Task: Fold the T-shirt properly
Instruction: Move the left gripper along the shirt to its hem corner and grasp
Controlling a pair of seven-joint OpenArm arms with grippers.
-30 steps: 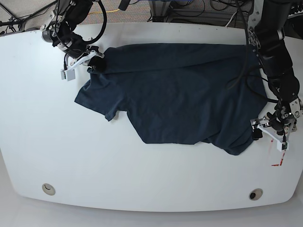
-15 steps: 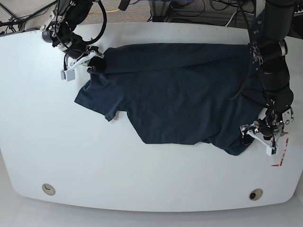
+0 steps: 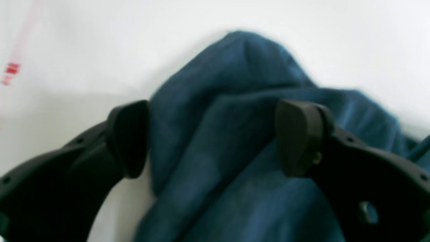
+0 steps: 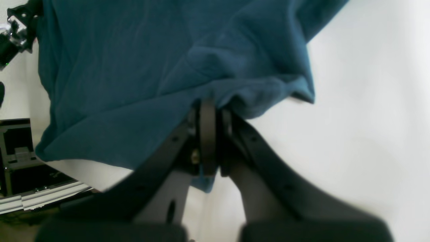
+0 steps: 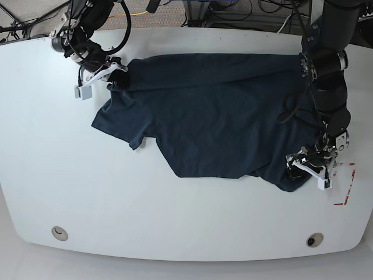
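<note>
Currently I log: shirt (image 5: 215, 111), navy, spread rumpled across the table (image 5: 175, 221), one sleeve pointing toward my right arm's side. Right claw (image 4: 208, 111): pinched tight on a fold of the shirt at its far corner. Left claw (image 3: 211, 134): pads (image 3: 129, 137) wide apart, straddling a raised fold at the shirt's near corner. Red marks (image 5: 345, 186) beside it.

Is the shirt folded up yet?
Not yet. The T-shirt lies spread and rumpled across the table, one sleeve sticking out.
</note>
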